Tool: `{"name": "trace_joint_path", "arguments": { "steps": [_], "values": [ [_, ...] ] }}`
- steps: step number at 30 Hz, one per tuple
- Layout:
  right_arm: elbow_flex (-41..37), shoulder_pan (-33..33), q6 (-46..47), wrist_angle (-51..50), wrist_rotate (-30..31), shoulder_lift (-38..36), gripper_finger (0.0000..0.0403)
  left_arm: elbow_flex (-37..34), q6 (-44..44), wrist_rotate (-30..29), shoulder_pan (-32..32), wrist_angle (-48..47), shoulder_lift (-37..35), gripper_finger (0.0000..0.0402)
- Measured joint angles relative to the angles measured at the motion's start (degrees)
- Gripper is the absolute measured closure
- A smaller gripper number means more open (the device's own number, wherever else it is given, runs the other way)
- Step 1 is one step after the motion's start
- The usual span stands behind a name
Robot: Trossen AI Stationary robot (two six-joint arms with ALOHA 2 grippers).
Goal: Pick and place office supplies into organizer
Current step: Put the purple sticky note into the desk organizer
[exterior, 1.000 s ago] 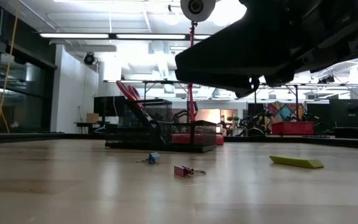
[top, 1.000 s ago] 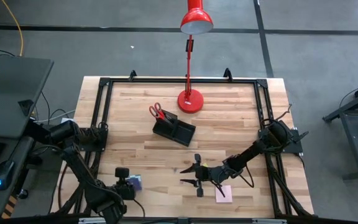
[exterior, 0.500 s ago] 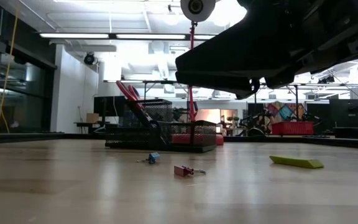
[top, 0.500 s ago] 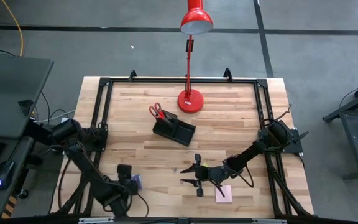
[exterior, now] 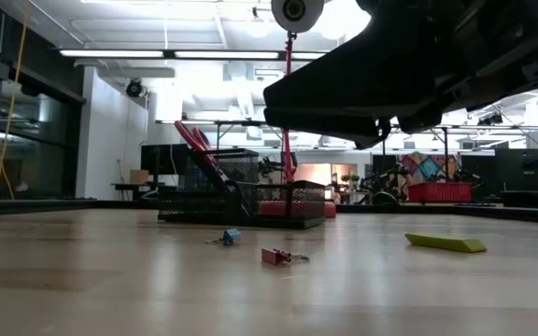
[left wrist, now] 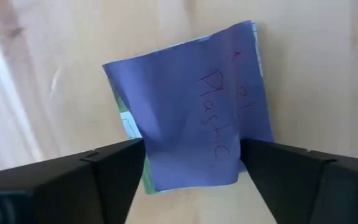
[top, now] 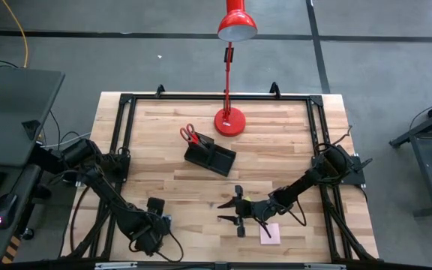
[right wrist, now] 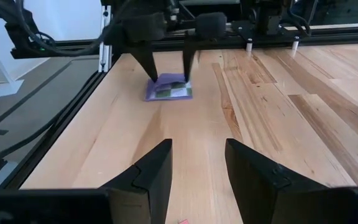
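A purple sticky-note pad point(left wrist: 188, 112) lies flat on the wooden table near its front left. My left gripper point(left wrist: 191, 152) hangs over it, pointing down, open, with one finger at each of two opposite edges; the right wrist view shows the gripper point(right wrist: 169, 71) above the pad point(right wrist: 169, 90). My right gripper point(top: 227, 211) hovers open and holds nothing near the front middle, beside a pink pad point(top: 270, 233). The black organizer point(top: 210, 157) stands mid-table with the red-handled scissors point(top: 190, 134) upright in its left end. My left gripper's fingers point(left wrist: 114, 171) come from above and stand at two opposite edges of the purple pad point(left wrist: 241, 155), which lies flat on the table. I cannot tell whether they touch it.
A red desk lamp's base point(top: 229, 121) stands behind the organizer. Two small binder clips, blue point(exterior: 231, 237) and red point(exterior: 274, 256), lie on the table under my right arm. A black frame point(top: 126, 101) runs round the table's edges.
My left arm has shifted a little toward the table's right and now covers most of the purple pad, which has stayed where it lay.
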Motion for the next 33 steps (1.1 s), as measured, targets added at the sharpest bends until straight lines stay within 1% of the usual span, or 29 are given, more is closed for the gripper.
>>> {"name": "trace_joint_path", "arguments": {
  "steps": [5, 10, 14, 19, 22, 25, 30, 31, 33],
  "values": [
    [0.0, 0.0, -0.1, 0.6, 0.0, 0.0, 0.0263, -0.7, 0.4, 1.1, 0.0, 2.2, 0.0, 0.0185],
    [0.0, 0.0, -0.1, 0.6, 0.1, 0.0, 0.0263, -4.1, -0.9, 1.8, 0.0, 8.1, -0.8, 0.0226],
    [0.0, 0.0, -0.1, 0.6, 0.1, 0.0, 0.0263, -4.4, -2.6, 1.4, 0.4, 8.6, -0.8, 0.0233],
    [0.0, 0.0, 0.0, 0.6, 0.8, 0.0, 0.0264, -4.4, -2.0, 1.4, 0.5, 9.0, -0.8, 0.0220],
    [0.0, 0.0, 0.0, 0.6, 1.2, 0.0, 0.0263, -4.5, -1.6, 1.6, 0.6, 8.9, -0.8, 0.0231],
    [0.0, 0.0, -0.1, 0.6, 1.2, 0.0, 0.0263, -4.5, -1.5, 1.8, 0.6, 9.7, -0.8, 0.0272],
    [0.0, 0.0, -0.1, 0.4, 1.7, 0.0, 0.0263, -4.1, 1.0, 2.4, 0.7, 10.5, -0.8, 0.0379],
    [0.0, 0.0, -0.2, 0.3, 1.8, 0.0, 0.0263, -4.0, 1.2, 2.5, 0.7, 10.5, -0.8, 0.0389],
    [0.0, 0.0, -0.1, 0.2, 1.9, 0.0, 0.0263, -3.5, 1.8, 1.8, 0.7, 10.2, -0.7, 0.0387]
  ]
}}
